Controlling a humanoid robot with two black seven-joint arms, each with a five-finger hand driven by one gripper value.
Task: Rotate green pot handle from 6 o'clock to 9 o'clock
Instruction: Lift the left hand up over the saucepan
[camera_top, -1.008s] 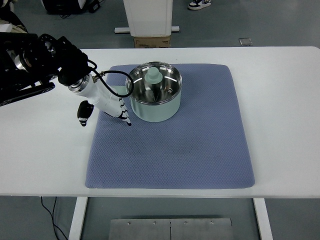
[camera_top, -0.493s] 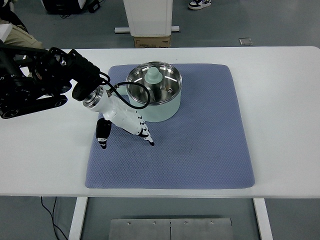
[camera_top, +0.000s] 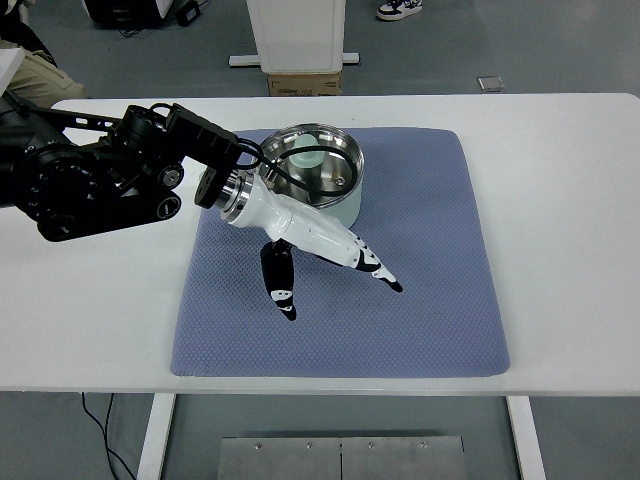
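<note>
A pale green pot (camera_top: 322, 205) with a shiny steel inside stands on the blue mat (camera_top: 420, 260), toward its far left. A pale green knob (camera_top: 306, 156) shows inside the rim, partly behind a black cable. I cannot see a side handle; my hand covers the pot's near-left wall. My left hand (camera_top: 338, 297) is white with black tips and comes off a black arm (camera_top: 90, 180). It lies just in front of the pot, its fingers (camera_top: 375, 270) stretched to the lower right and its thumb (camera_top: 283, 290) pointing down. It is open and holds nothing.
The mat lies on a white table (camera_top: 570, 200). Behind the table stand a white post (camera_top: 297, 35) and a cardboard box (camera_top: 303, 83). A person's shoe (camera_top: 398, 8) shows at the top and a trouser leg (camera_top: 35, 72) at the top left.
My left arm has swung right and toward the front edge. The hand went from the pot's left side to in front of it, fingers stretching out. The pot has not visibly turned.
</note>
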